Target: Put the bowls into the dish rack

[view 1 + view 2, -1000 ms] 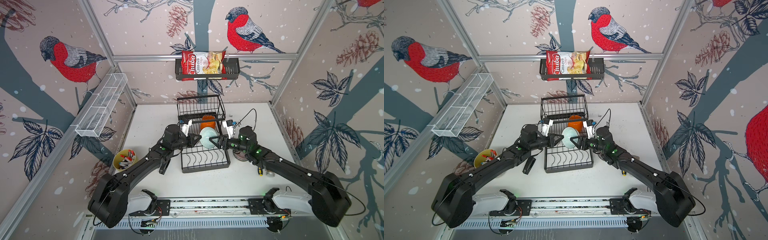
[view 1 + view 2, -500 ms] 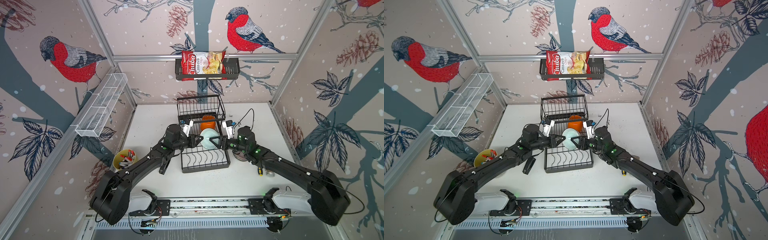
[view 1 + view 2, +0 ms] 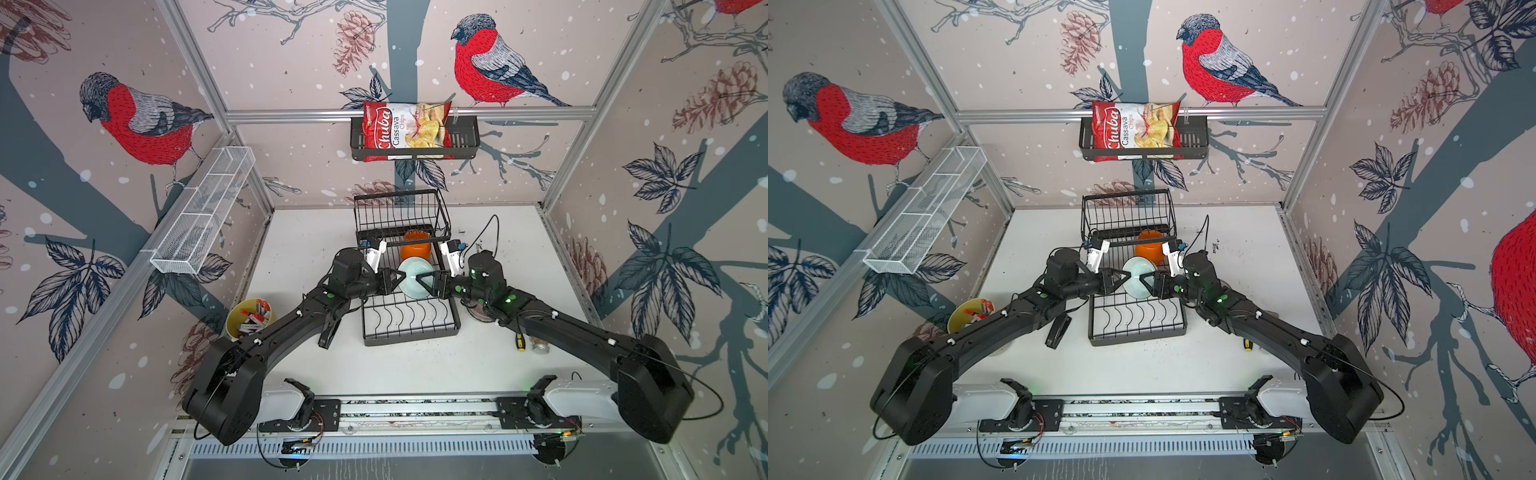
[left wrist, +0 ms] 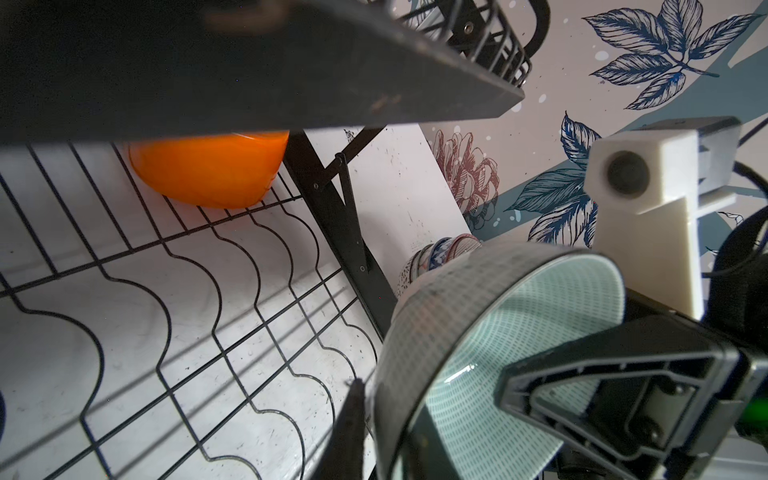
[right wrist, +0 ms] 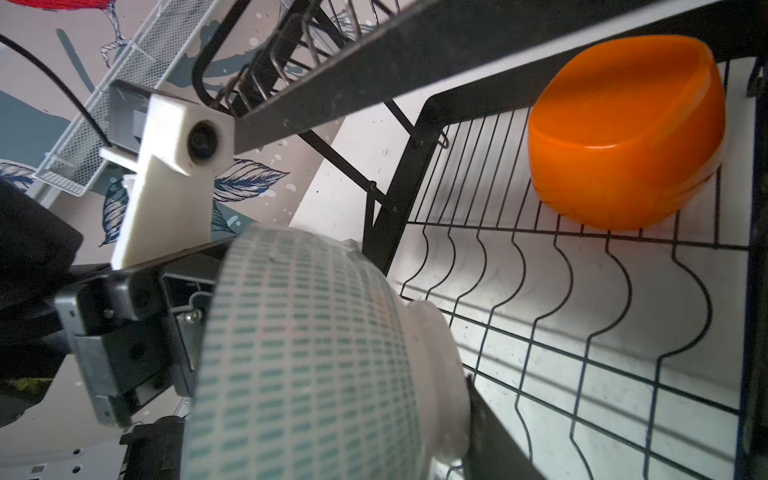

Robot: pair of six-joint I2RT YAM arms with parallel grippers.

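Observation:
A pale mint bowl (image 3: 415, 274) (image 3: 1136, 276) hangs on edge over the black wire dish rack (image 3: 409, 328) (image 3: 1133, 332), just in front of its raised basket. My left gripper (image 3: 399, 276) (image 4: 382, 407) is shut on the bowl's rim, one finger outside the wall and one inside. From the other side my right gripper (image 3: 422, 278) clamps the same bowl (image 5: 299, 353), one finger against its foot and the other inside its mouth. An orange bowl (image 3: 415, 247) (image 5: 623, 145) lies on the base tray under the basket. A stack of patterned bowls (image 4: 440, 253) stands right of the rack.
A yellow cup of pens (image 3: 248, 318) and a black stapler (image 3: 328, 334) are left of the rack. A screwdriver (image 3: 519, 343) and a small jar (image 3: 540, 345) lie at the right. On the walls hang a white mesh trough (image 3: 203, 212) and a black basket with a chips bag (image 3: 415, 145).
Hardly anything differs: the mint bowl and both grippers stay at the same spot over the rack.

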